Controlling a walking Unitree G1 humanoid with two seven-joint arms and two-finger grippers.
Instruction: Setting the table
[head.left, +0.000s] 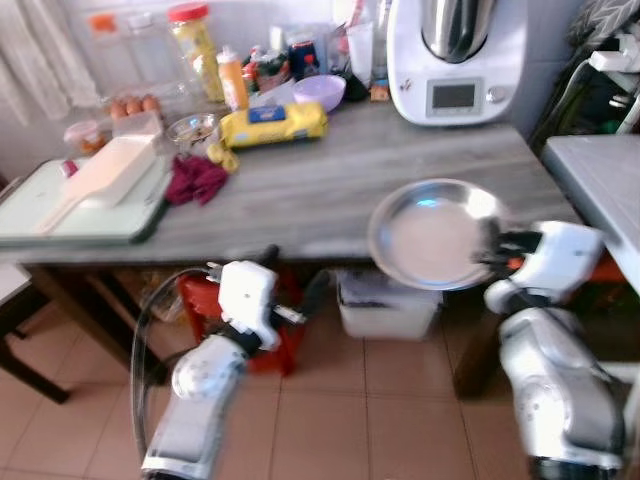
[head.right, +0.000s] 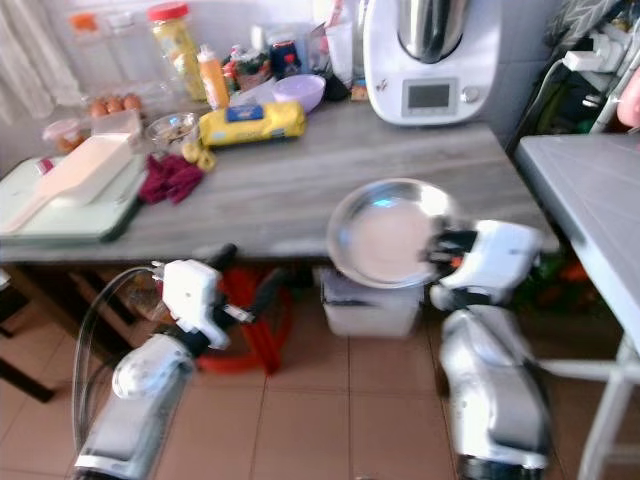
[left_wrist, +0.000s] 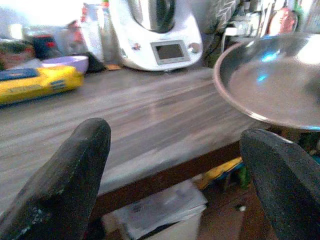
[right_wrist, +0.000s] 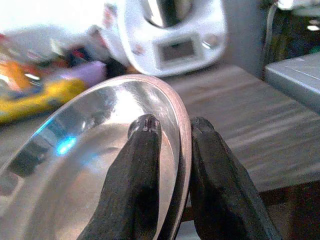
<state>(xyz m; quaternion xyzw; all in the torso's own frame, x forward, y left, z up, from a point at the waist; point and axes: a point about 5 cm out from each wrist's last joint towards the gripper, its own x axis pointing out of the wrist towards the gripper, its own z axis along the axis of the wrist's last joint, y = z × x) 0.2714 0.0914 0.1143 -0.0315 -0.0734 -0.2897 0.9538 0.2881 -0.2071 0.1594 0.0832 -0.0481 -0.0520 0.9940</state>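
**Gripping a steel plate at the counter's edge**

Holding the shallow metal plate (head.left: 438, 235) by its rim, your right gripper (right_wrist: 172, 135) has one black finger inside the dish and the other outside, clenched on the plate's right side. The plate sits tilted over the front edge of the grey wood-grain counter (head.left: 300, 190), partly past the edge and above a pale plastic box (head.left: 385, 305) on the tiled floor (head.left: 380, 400); you cannot tell from these views whether the plate touches the counter top.

Your left gripper (left_wrist: 175, 165) is released, its two fingers spread wide and grasping nothing, held low in front of the counter's edge and left of the plate. A red stool (head.left: 215, 310) stands under the counter behind that arm.

Toward the back of the counter, a white kitchen machine (head.left: 455, 60) with a steel bowl stands at the right. Left of it lie a lilac bowl (head.left: 320, 92), a yellow packet (head.left: 272, 124), a small glass bowl (head.left: 193, 129) and a crumpled dark red cloth (head.left: 196, 180). At the far left, a pale green tray (head.left: 80, 215) carries a white container (head.left: 115, 168). A second grey table (head.left: 605, 190) stands to your right, apart from the counter.
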